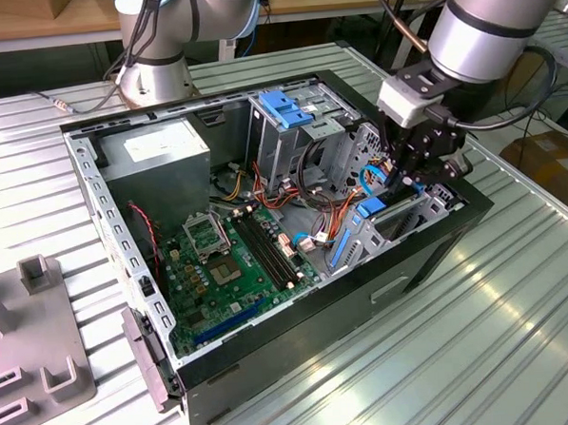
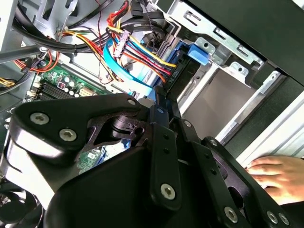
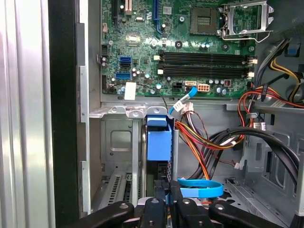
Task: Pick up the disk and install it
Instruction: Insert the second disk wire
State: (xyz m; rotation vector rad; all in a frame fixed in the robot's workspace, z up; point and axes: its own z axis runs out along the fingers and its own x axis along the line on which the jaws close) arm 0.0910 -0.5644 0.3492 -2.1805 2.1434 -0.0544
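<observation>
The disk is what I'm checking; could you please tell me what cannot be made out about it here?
- First wrist view: the disk stands edge-on, so its label face is hidden; the gripper covers its near end.
- Exterior view: the gripper hides the disk, so how deep it sits cannot be told.
- Second wrist view: a hand is cut off by the picture's edge.

Ribbed silver metal table (image 1: 518,305); carries open black computer case (image 1: 300,335) at centre, grey slotted fixture block (image 1: 29,350) at nine o'clock.
</observation>
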